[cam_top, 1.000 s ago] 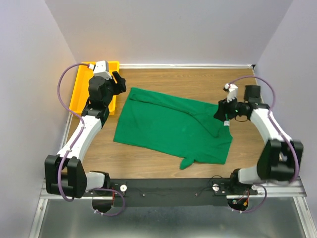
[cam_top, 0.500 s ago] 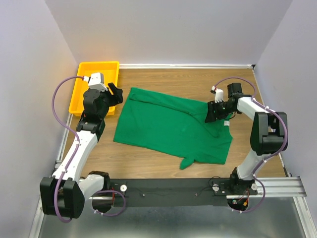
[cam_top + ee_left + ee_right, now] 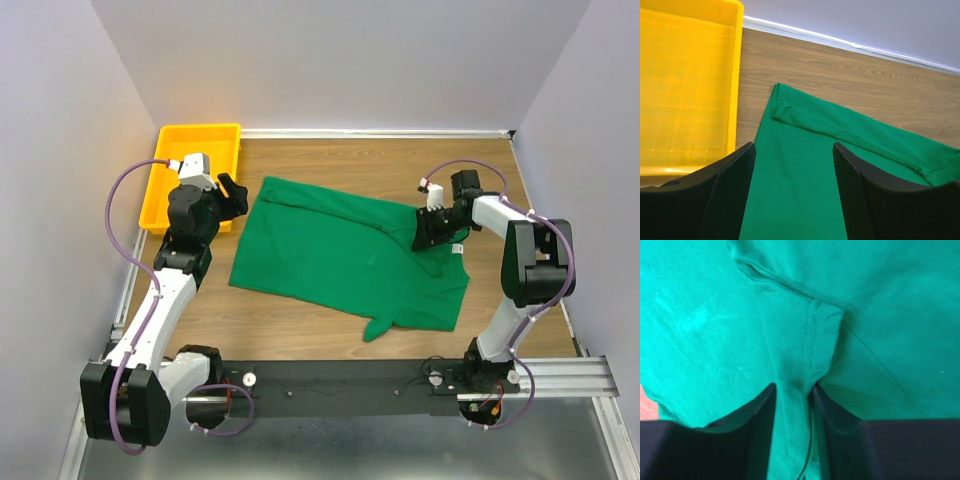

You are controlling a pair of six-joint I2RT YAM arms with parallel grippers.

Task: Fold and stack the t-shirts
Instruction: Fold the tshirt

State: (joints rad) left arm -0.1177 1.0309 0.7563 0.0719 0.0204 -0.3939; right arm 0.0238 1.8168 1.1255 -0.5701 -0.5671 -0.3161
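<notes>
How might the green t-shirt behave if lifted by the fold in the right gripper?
Probably floppy: the t-shirt lies creased and folded over. It would likely drape from the right gripper, which is still closing on only a narrow ridge.

Right wrist view: t-shirt (image 3: 880, 300) overruns every edge. Left wrist view: yellow tray (image 3: 685, 85) cut off at left.

Left pincer (image 3: 792, 150) wide apart, raised; right pincer (image 3: 794, 392) low, closing on t-shirt (image 3: 875, 315) fold.
</notes>
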